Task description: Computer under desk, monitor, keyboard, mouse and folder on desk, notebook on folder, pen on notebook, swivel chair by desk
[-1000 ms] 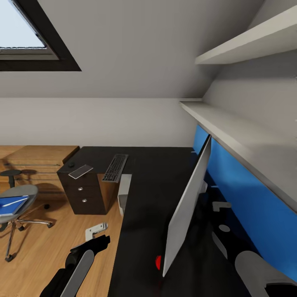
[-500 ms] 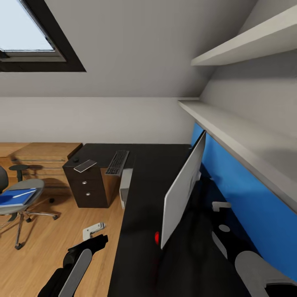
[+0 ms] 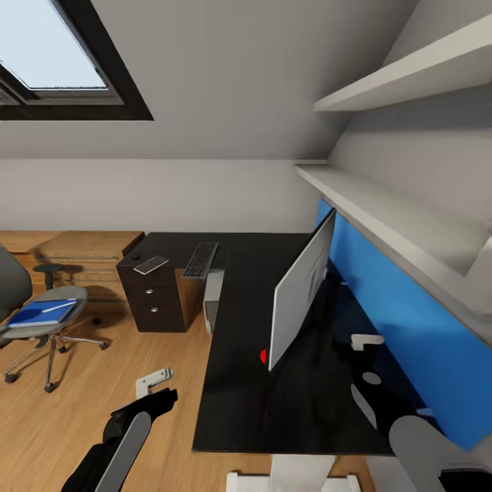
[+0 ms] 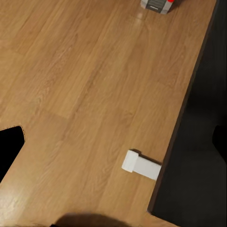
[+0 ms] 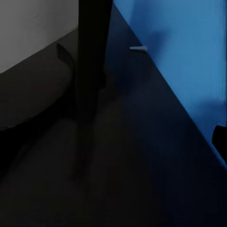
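Your left gripper (image 3: 154,384) hangs over the wood floor (image 3: 89,389) just off the black desk (image 3: 239,383); whether its jaws are apart or together cannot be told. Your right gripper (image 3: 365,362) hovers above the desk behind the monitor (image 3: 301,290), its jaw state likewise unclear. The monitor stands on the desk before the blue wall panel (image 3: 383,287). Toward the desk's far end lie the keyboard (image 3: 201,260), a grey notebook (image 3: 151,264) and the mouse (image 3: 135,255). The computer (image 3: 213,301) sits under the desk. Well away from the desk, the swivel chair (image 3: 41,321) carries the blue folder (image 3: 41,313) with a pen (image 3: 58,307) on it.
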{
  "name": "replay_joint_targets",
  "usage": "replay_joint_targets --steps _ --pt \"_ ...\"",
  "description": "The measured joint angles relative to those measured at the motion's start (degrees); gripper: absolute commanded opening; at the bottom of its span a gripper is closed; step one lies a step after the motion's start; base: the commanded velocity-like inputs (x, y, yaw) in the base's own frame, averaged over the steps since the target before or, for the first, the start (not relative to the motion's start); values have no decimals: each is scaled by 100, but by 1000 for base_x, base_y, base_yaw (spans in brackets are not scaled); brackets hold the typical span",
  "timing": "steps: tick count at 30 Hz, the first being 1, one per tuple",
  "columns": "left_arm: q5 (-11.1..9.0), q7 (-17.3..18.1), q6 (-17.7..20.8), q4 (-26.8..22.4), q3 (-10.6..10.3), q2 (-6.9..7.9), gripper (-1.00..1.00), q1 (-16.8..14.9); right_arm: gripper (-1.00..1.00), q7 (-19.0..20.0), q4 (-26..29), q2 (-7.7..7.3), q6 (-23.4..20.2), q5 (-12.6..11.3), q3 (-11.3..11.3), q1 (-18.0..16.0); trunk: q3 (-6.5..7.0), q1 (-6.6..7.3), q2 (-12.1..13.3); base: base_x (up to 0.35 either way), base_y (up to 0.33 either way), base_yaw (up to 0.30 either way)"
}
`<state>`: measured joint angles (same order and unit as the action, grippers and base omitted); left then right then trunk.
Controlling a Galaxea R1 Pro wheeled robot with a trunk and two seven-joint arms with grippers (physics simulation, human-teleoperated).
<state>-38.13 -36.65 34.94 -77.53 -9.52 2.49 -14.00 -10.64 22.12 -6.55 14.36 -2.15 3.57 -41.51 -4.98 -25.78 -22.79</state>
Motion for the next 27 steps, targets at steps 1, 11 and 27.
replay_joint_targets --steps 1,11,27 --pt "0 0 0 0 0 0 100 0 100 0 0 0 0 0 0 0 0 0 1 -335 74 0" --pt "-7 -2 1 -1 -5 -8 100 0 100 4 -24 0 -3 0 8 0 0 0 1 -335 75 0" --pt "6 -20 -14 162 -7 -9 100 0 100 -5 10 89 273 -28 -24 95 -1 0 1 -335 55 0"
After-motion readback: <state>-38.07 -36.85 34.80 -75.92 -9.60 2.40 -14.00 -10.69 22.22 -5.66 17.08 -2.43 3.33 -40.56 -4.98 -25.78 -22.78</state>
